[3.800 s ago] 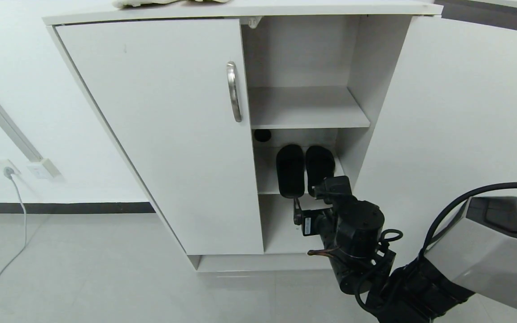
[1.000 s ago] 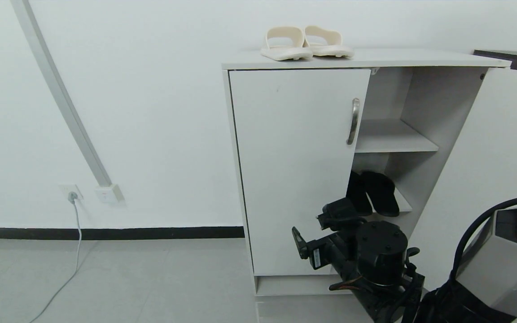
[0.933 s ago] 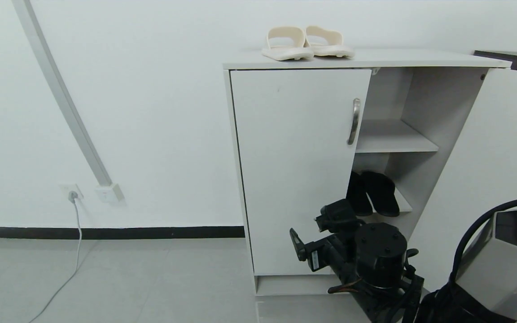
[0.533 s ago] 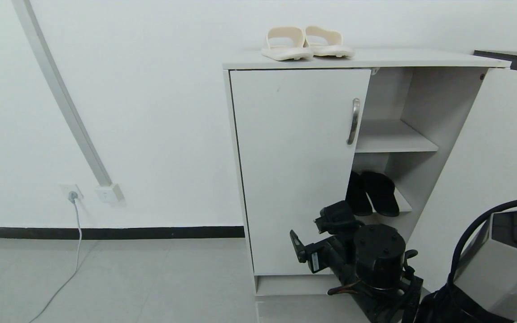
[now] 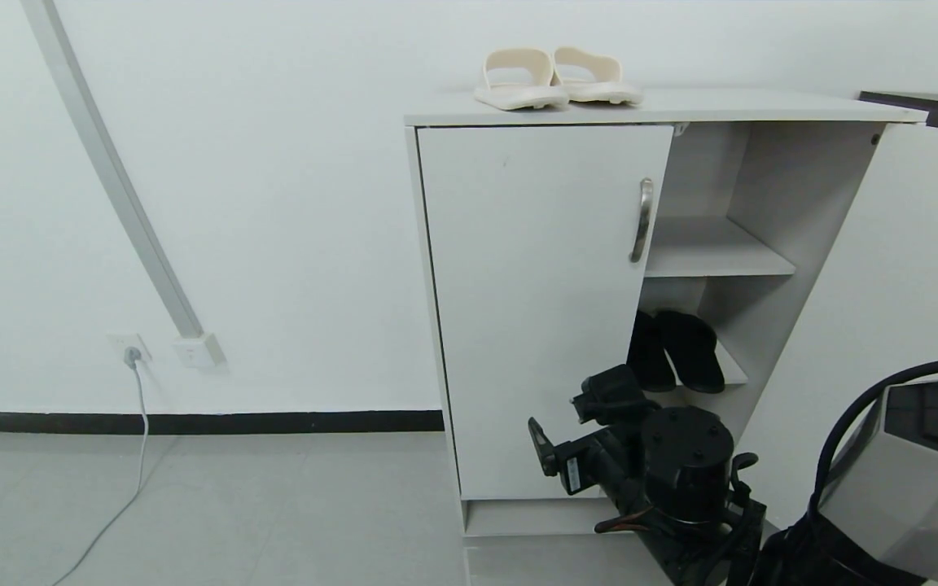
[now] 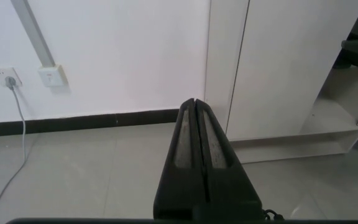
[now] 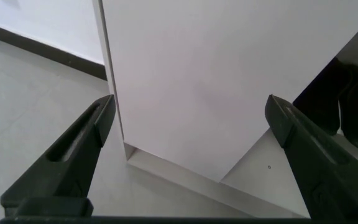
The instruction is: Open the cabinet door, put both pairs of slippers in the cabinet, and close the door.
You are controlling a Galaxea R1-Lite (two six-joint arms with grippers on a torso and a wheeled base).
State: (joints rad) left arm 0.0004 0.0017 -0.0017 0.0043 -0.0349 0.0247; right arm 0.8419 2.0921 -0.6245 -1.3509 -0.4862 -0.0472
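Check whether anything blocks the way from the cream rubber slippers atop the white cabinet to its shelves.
Nothing visible does. The cream slippers lie on top; the white right door stands open, exposing the upper shelf.

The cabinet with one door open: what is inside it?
A pair of black slippers lies on the middle shelf, under an upper shelf. The closed left door covers the other half, so its contents cannot be seen.
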